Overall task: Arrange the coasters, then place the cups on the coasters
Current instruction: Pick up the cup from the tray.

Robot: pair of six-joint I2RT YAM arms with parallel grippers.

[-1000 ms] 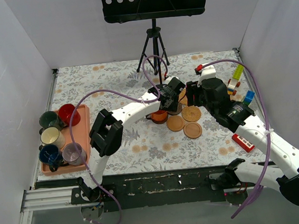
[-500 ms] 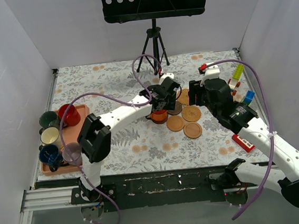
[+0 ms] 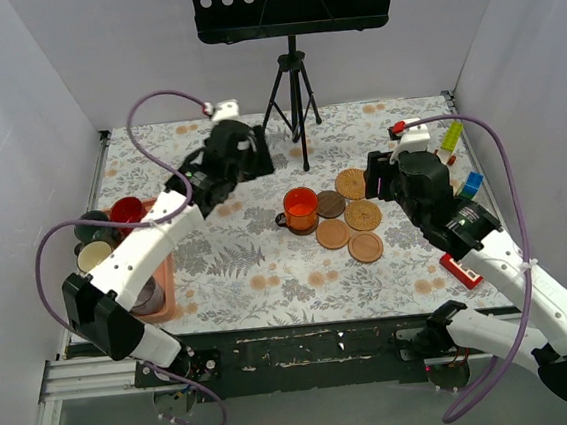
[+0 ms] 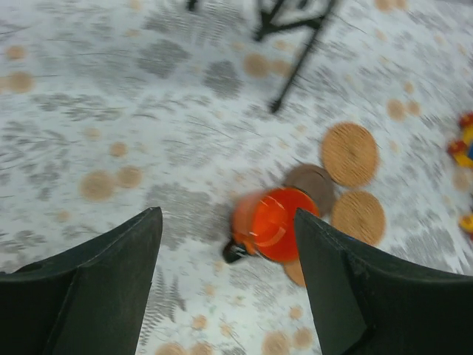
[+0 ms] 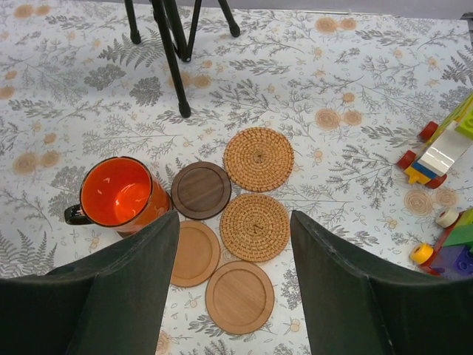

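The orange cup (image 3: pixel 300 209) stands upright on a coaster just left of a cluster of coasters. The cluster holds a dark brown coaster (image 5: pixel 201 190), two rattan coasters (image 5: pixel 258 158) (image 5: pixel 255 226) and two wood coasters (image 5: pixel 194 253) (image 5: pixel 239 296). My left gripper (image 3: pixel 243 161) hangs open and empty, up and to the left of the cup (image 4: pixel 273 224), well apart from it. My right gripper (image 3: pixel 376 178) hovers open above the coasters, its jaws (image 5: pixel 235 218) empty. Red (image 3: pixel 126 214), dark green (image 3: pixel 92 227) and cream (image 3: pixel 95 257) cups sit at the left.
A salmon-pink tray (image 3: pixel 166 274) lies at the left edge under the left arm. A tripod stand (image 3: pixel 296 101) rises behind the coasters. Toy blocks (image 3: pixel 452 136) and a red block (image 3: pixel 460 269) lie to the right.
My left gripper opened, let go of the orange cup and swung away up and to the left. The cup stays beside the other coasters. The right arm shifted only slightly.
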